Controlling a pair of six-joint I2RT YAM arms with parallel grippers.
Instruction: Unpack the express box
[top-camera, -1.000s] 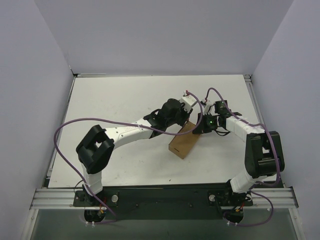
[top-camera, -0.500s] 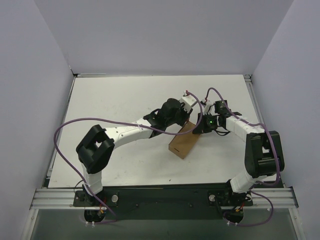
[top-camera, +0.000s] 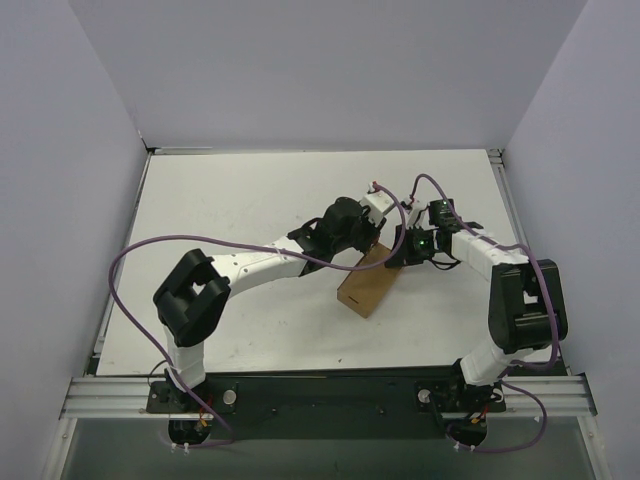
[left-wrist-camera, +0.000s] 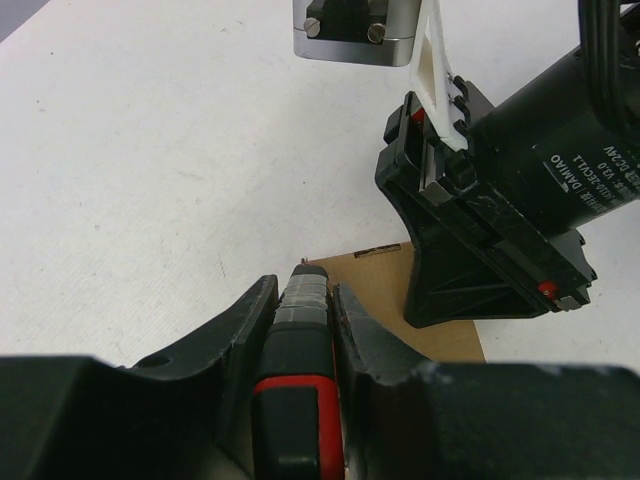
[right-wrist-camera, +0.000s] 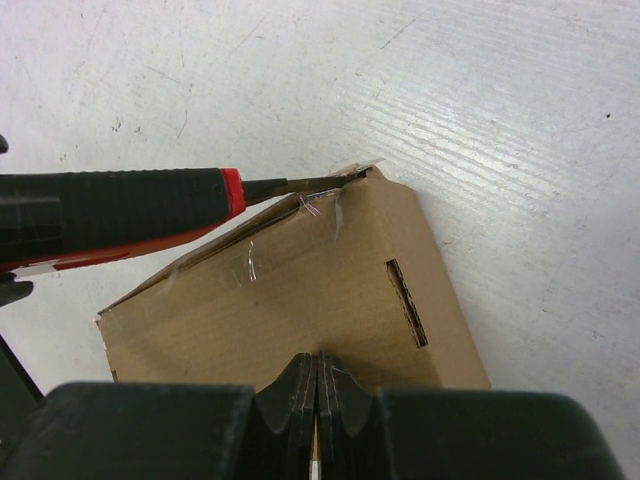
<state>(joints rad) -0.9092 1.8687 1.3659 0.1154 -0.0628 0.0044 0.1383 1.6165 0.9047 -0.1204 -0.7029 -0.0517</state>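
Mid-cut on the white surface (top-camera: 230, 200): brown box (top-camera: 368, 286) lying flat and askew, right of centre, hemmed in by both arms. Trouble most likely at the blade (right-wrist-camera: 300, 185), nosed into the far corner seam beside a strip of clear tape (right-wrist-camera: 318, 210). Judged risks, in order: skidding off the corner and scoring the surface if driven too flat; plunging through the cardboard into the hidden contents if tipped too steep; shoving the whole box sideways if pressed harder than the pinning force from above. Worth watching too: two wrists crowded just above the same corner, near enough to knock together on a long stroke. Best guess at the need: a shallow, slow draw along the taped edge, with a firm downward hold.

Left hand (left-wrist-camera: 303, 296): clamped on the red-and-black knife (left-wrist-camera: 295, 385), fingers (left-wrist-camera: 245, 315) set at the width of the handle, touching nothing else in view. Right hand (right-wrist-camera: 317, 372): nearly closed, fingertips (right-wrist-camera: 295, 385) close together with a slight gap between, planted on the near part of the box top, apparently holding it down for the cut. No telling from these views of any cardboard pinched between them. Box not yet opened: top flat, seam mostly sealed, one narrow slot showing in the cardboard.
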